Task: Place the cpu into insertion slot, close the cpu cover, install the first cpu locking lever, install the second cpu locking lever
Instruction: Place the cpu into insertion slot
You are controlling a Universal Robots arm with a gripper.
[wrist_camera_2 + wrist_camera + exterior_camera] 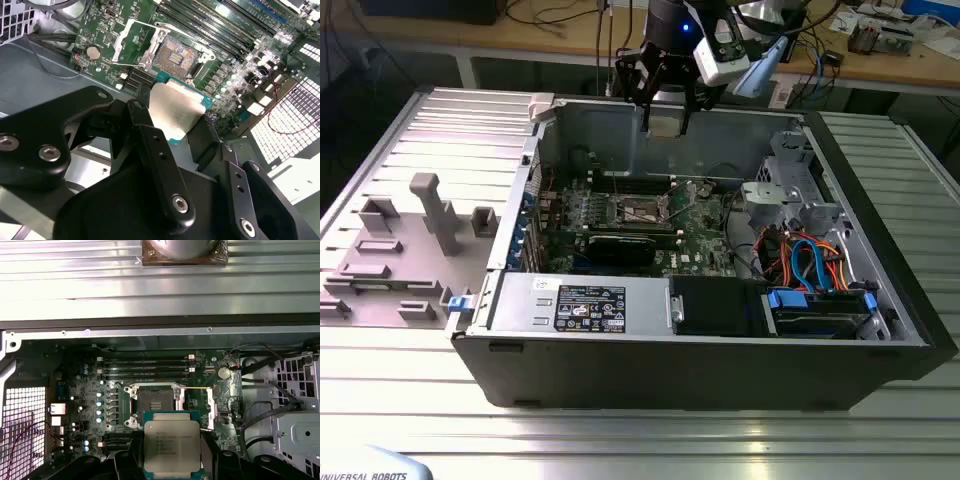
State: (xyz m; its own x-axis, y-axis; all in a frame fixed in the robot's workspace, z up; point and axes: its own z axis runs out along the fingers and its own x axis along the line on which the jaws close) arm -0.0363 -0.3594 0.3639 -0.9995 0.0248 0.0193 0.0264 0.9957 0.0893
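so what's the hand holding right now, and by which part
The cpu, clamped by the hand at two opposite side edges.

The arm's wrist [672,30] hangs at about twelve o'clock in the exterior view, with the end effector [663,120] pointing straight down. Its black fingers [152,137] are clamped from opposite sides onto the edges of the cpu [171,447], holding it flat and level in both wrist views.
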